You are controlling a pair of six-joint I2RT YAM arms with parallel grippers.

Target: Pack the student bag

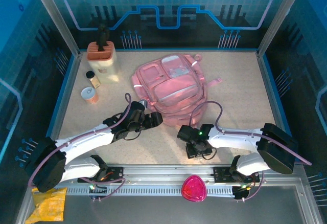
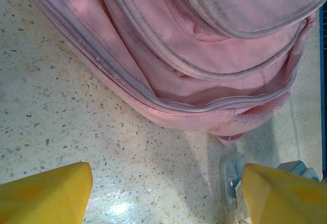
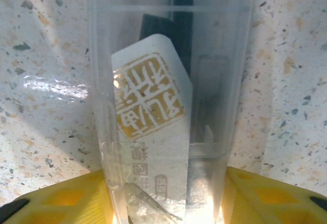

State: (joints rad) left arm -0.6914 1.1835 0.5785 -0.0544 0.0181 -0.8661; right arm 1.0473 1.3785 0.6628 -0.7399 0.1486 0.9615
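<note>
Grasp step: right gripper at frame bottom is closing on clear plastic eraser box, lift it level without crushing; spread, empty left gripper should open the soft pink backpack filling the upper frame.

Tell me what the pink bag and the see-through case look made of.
The student bag: seemingly woven fabric, matte; weave texture, stitched seams and soft folds show. The clear case: probably hard transparent plastic, glossy; its contents show through and glare sits on it.

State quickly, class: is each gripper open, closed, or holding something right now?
Left gripper: open, holding nothing.
Right gripper: open, closing on the clear case.
</note>
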